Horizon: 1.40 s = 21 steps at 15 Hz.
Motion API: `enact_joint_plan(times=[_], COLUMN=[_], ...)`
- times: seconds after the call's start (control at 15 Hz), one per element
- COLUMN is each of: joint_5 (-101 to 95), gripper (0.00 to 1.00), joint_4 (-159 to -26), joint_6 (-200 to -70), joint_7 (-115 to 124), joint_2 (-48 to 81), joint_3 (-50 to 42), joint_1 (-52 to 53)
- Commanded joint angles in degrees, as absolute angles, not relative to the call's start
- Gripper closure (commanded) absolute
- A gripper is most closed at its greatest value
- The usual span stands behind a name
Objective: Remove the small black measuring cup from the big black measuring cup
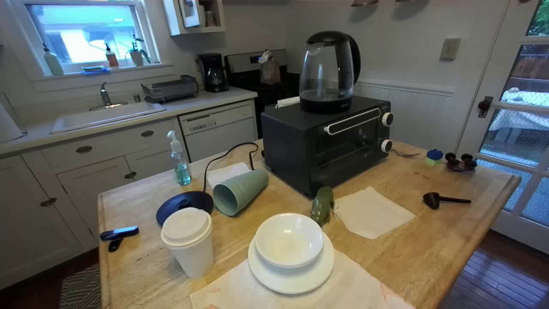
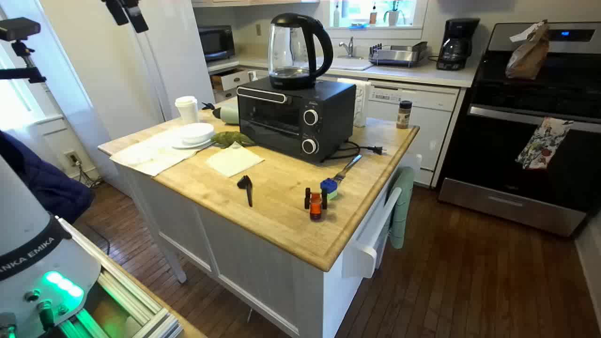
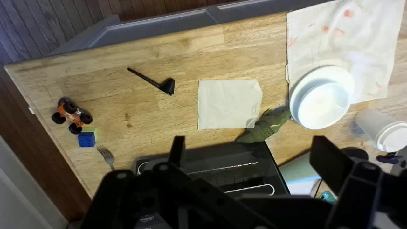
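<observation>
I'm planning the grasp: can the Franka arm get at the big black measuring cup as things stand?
Probably yes. The gripper stands open, and the big black measuring cup lies on the wooden tabletop, apart from the orange toy truck and the pale sheet. Nothing covers it; reach is a guess.

The big black measuring cup (image 3: 166,86) is lying on its side on the wooden table (image 3: 152,117), its round bowl sitting near a paper square (image 3: 229,103) and its long, straight handle pointing away from it. The bowl is showing too dark to tell whether the small black measuring cup is nesting inside.
</observation>
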State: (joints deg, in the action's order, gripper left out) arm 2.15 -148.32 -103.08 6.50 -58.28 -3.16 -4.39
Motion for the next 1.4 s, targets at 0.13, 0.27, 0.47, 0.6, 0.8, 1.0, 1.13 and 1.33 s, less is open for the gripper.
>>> enact_joint_plan(times=[0.13, 0.27, 0.47, 0.6, 0.8, 1.0, 1.13, 1.33], joint_5=[2.5, 2.5, 2.5, 0.1, -1.0, -1.1, -0.1, -0.5], gripper=[0.0, 0.0, 0.0, 0.0, 0.0, 0.0, 0.0, 0.0], joint_4=[-148.1, -148.1, -148.1, -149.0, -150.7, -153.7, -154.7, -155.7], joint_6=[-102.9, -102.9, -102.9, -103.9, -104.7, -108.2, -110.3, -115.8], joint_7=[6.1, 6.1, 6.1, 6.4, 4.3, 1.1, -2.0, -4.7], joint_2=[-58.2, -58.2, -58.2, -56.6, -53.1, -48.0, -44.6, -38.0], joint_3=[-2.9, -2.9, -2.9, -2.9, -5.7, -9.5, -12.0, -14.5], joint_1=[-4.9, -4.9, -4.9, -6.7, -7.8, -9.3, -9.2, -10.1])
